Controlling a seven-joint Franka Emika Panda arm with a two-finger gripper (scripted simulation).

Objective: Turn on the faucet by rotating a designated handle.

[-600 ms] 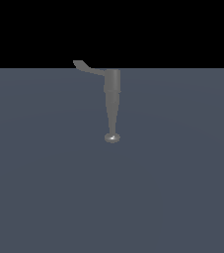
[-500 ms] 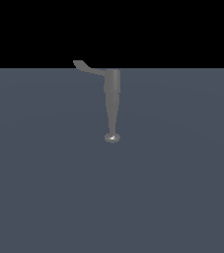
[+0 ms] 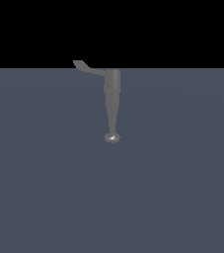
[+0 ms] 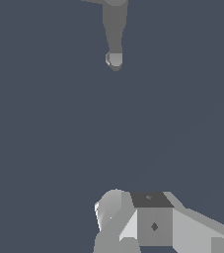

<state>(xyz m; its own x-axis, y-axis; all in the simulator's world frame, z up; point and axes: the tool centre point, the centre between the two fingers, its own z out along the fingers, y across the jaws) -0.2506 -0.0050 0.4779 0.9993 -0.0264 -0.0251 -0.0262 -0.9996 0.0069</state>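
Note:
The faucet (image 3: 112, 81) is a dull-grey short cylinder standing at the far edge of the grey surface. Its long tapering spout (image 3: 112, 111) runs toward the camera and ends in a rounded disc tip (image 3: 112, 138). The handle (image 3: 86, 67) is a thin flat lever sticking out to the exterior view's left, with an upturned paddle end. In the wrist view the spout (image 4: 114, 24) and its tip (image 4: 114, 60) show far from my gripper (image 4: 130, 217). Its fingers sit together with no gap and hold nothing. The gripper does not show in the exterior view.
A flat blue-grey surface (image 3: 44, 188) spreads in front of the faucet and to its sides. Behind its far edge there is only black background (image 3: 182, 29).

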